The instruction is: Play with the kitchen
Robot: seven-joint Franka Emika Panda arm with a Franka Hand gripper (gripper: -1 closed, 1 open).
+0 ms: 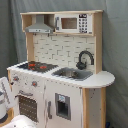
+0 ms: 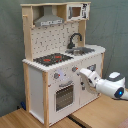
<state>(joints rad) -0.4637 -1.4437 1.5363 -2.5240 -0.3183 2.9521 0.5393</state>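
The kitchen (image 1: 60, 82) (image 2: 37, 80) stands upright, white panels with light wood sides. It has a black stovetop (image 1: 36, 65) (image 2: 52, 59), grey sink (image 1: 72, 74) (image 2: 82, 51), black faucet (image 1: 85, 59) (image 2: 75, 39), oven door (image 1: 27, 106) (image 2: 64, 96) and grey hood (image 1: 40, 27) (image 2: 48, 20). In the second exterior view my gripper (image 2: 80, 73) reaches in from the right and is out in front, clear of the right knob (image 2: 74, 69) on the front panel, above the oven door. In the first exterior view only a white part of the arm (image 1: 4, 100) shows at the left edge.
A toy microwave (image 1: 72, 23) (image 2: 77, 11) sits on the top shelf beside the hood. A second knob (image 2: 56, 76) is left of the gripper. The kitchen stands on a wooden surface (image 2: 100, 112) before a grey curtain (image 2: 112, 30). A rounded counter end (image 1: 102, 79) sticks out past the sink.
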